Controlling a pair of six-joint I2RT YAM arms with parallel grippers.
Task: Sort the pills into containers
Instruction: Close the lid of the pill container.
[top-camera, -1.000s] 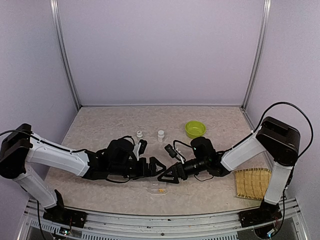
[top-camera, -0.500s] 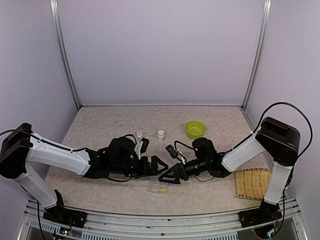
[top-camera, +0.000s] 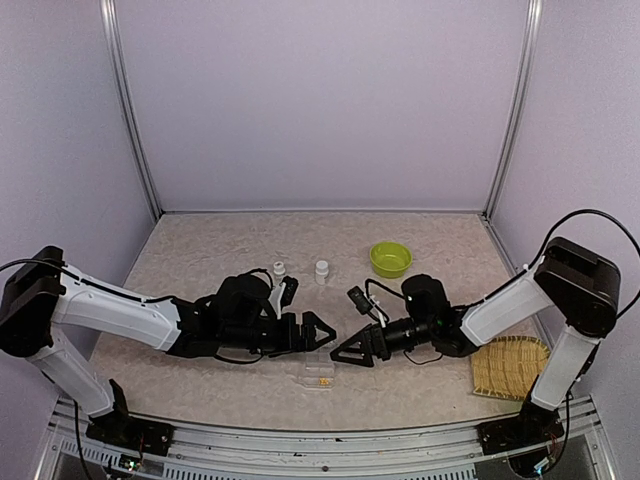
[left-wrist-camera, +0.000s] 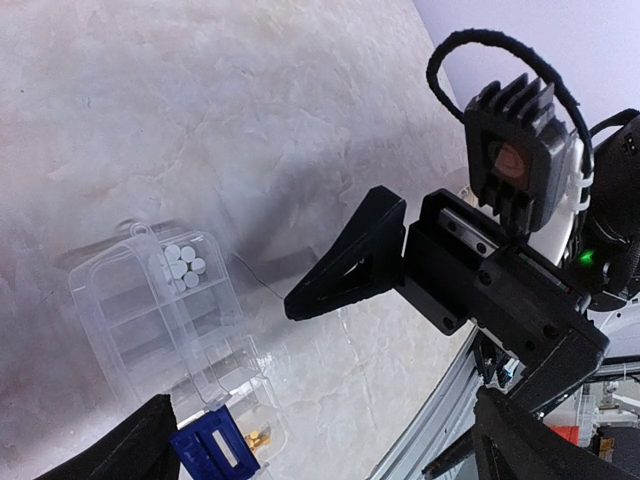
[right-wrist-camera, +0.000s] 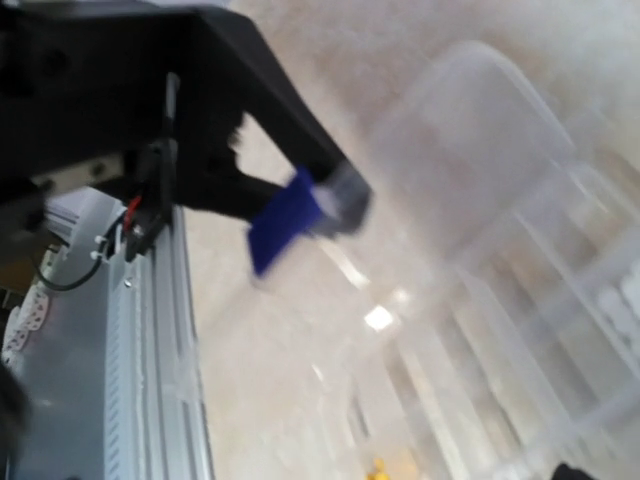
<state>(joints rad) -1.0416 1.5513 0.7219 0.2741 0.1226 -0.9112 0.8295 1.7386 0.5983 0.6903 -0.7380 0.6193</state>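
Hanging low over the table (top-camera: 200, 262), my left gripper (top-camera: 320, 334) and right gripper (top-camera: 346, 350) are both wide open, holding nothing. The clear pill box (top-camera: 312, 370) lies just below them, yellow pills (top-camera: 324, 381) inside.

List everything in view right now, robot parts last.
pill box: one, clear plastic, near-centre of the table, below both grippers
white pills: several, white, together in one end compartment
yellow pills: a few, yellowish-orange, in the box at the end away from the white ones
bottles: two, white, side by side, mid-table beyond the arms
bowl: one, lime-green, right of the bottles
woven tray: one, tan, near right corner
table: one, mottled beige
left gripper: one, black, open, over the box
right gripper: one, black, open, facing the left one
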